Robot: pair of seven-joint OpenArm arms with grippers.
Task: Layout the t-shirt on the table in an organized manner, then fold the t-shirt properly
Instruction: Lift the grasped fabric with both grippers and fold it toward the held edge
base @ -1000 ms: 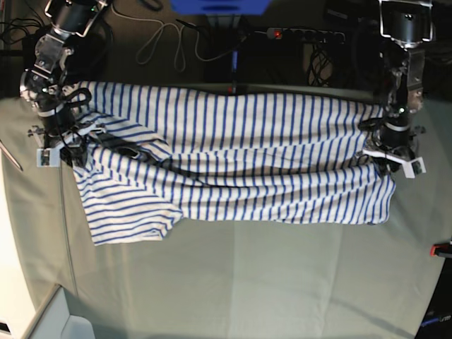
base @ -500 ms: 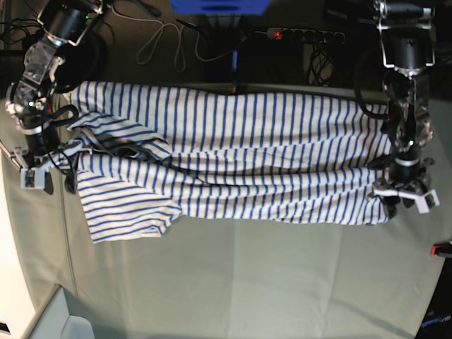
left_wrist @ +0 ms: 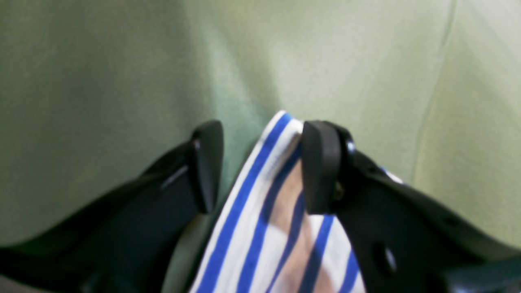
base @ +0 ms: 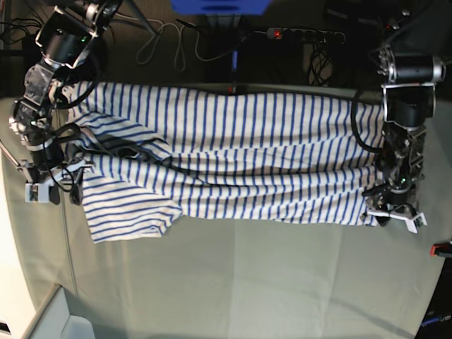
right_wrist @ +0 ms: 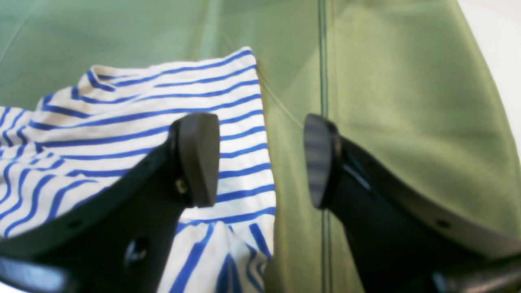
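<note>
The t-shirt (base: 240,155), white with thin blue stripes, lies spread lengthwise across the table (base: 247,275), one sleeve folded at the front right. My left gripper (base: 393,214) is at the shirt's left front corner. In the left wrist view it (left_wrist: 262,167) is open, and a striped fold (left_wrist: 252,228) stands between the jaws against one fingertip (left_wrist: 321,167). My right gripper (base: 53,191) is at the shirt's right edge. In the right wrist view it (right_wrist: 260,160) is open and empty, one fingertip (right_wrist: 199,158) over the shirt (right_wrist: 122,122), the other over bare table (right_wrist: 386,81).
Cables and a power strip (base: 304,34) lie behind the table's far edge. A white object (base: 63,321) sits at the front right corner. A small red item (base: 441,248) shows at the left edge. Bare table cloth (base: 247,282) stretches in front of the shirt.
My left gripper has moved down the shirt's left edge toward the table's front. My right gripper has moved outward and toward the front along the right edge.
</note>
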